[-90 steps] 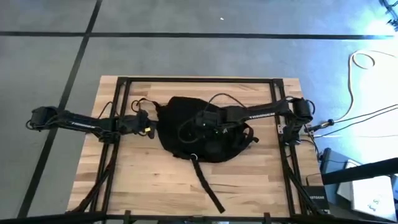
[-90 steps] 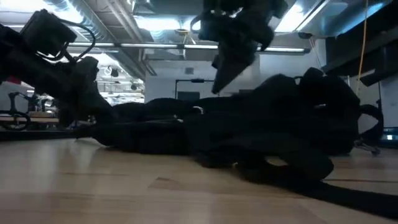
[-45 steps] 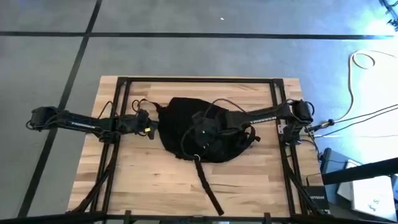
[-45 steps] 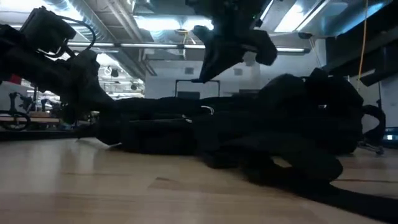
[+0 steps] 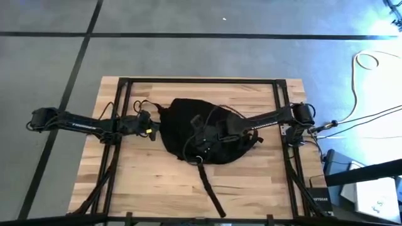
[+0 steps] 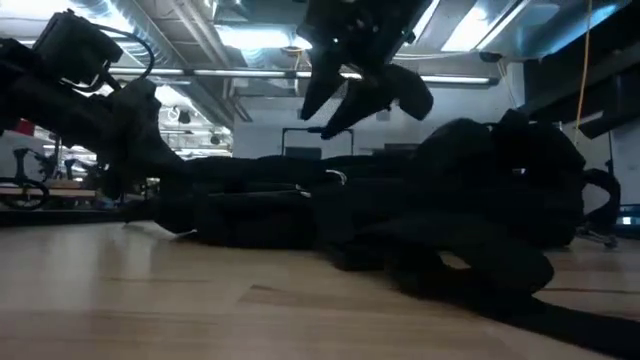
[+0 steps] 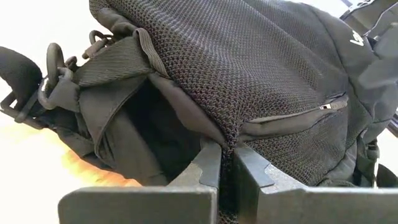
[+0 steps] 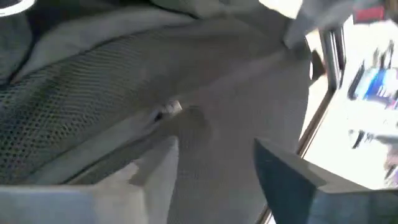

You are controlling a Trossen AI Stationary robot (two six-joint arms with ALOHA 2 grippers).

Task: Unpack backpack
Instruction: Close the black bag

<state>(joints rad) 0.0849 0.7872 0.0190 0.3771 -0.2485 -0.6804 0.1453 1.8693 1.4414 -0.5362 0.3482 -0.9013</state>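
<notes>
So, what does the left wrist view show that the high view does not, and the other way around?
Only the left wrist view shows the left gripper pinching a mesh edge of the backpack, beside a zipper pull. Only the high view shows the whole table, a loose strap trailing across it, and the right gripper over the bag. Both show the black backpack held at one side.
</notes>
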